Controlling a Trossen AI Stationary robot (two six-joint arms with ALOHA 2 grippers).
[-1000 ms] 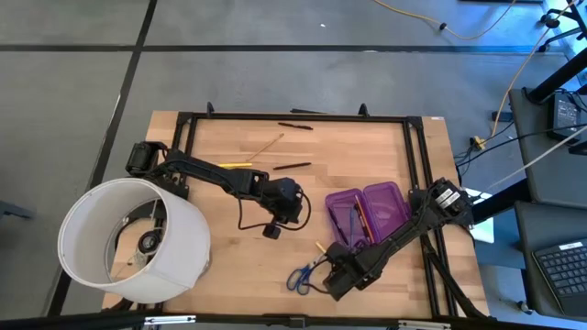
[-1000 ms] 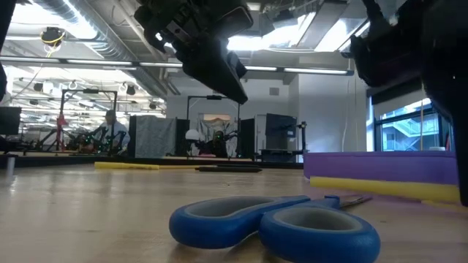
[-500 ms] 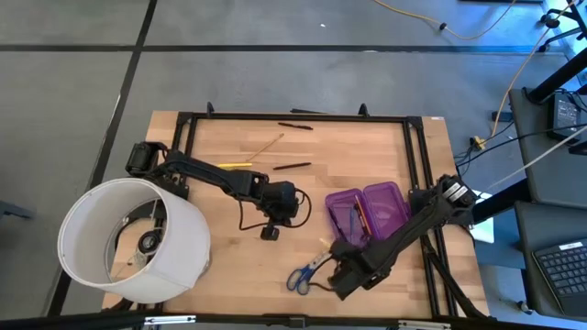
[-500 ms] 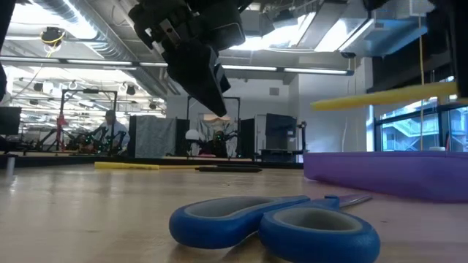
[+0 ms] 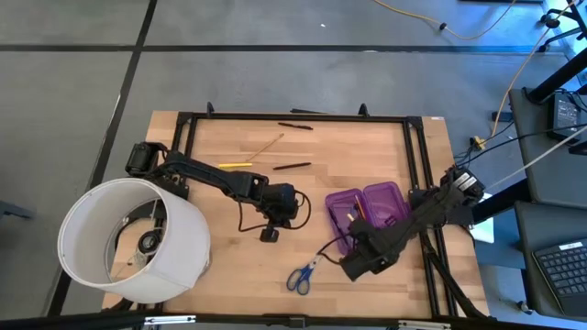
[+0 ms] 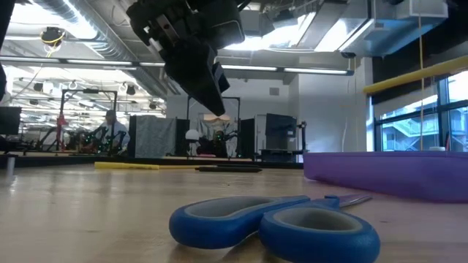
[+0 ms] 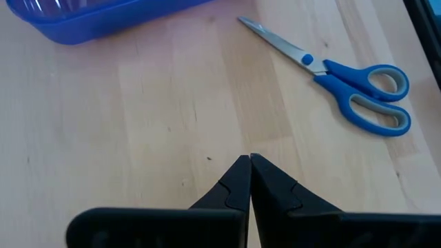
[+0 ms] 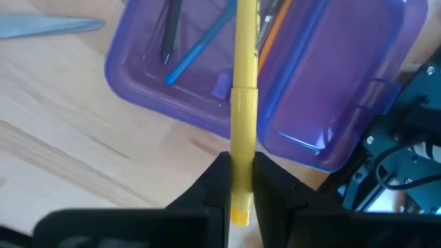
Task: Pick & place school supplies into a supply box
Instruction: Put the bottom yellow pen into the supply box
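**Up Close: A Yellow Pencil Pinched Over the Purple Box**

Only the right wrist view makes the grip plain: the right gripper [image 8: 239, 180] has its two dark fingers clamped on a yellow pencil [image 8: 243, 83], which reaches forward over the open supply box [image 8: 172, 89]. That same view shows a thin blue pen [image 8: 200, 45], a dark pen and an orange pencil already lying in the box's tray.

From overhead, the right gripper [image 5: 360, 258] sits at the near edge of the supply box [image 5: 385, 206], whose lid lies flat beside the tray. The scissors [image 5: 304, 273] rest on the table [image 5: 229, 266] just left of it, apart from the box.

At table height, the scissors [image 6: 274, 226] fill the foreground and the pencil [image 6: 417, 74] shows as a yellow bar raised above the purple wall [image 6: 387, 175].

Meanwhile the left gripper [image 7: 248, 176] hangs above bare wood with its fingers pressed together, grasping nothing. Overhead it [image 5: 271, 229] is mid-table, with another yellow pencil [image 5: 235, 165] and dark pens [image 5: 292, 166] well beyond it, and a white cylinder [image 5: 128, 238] at the left corner.
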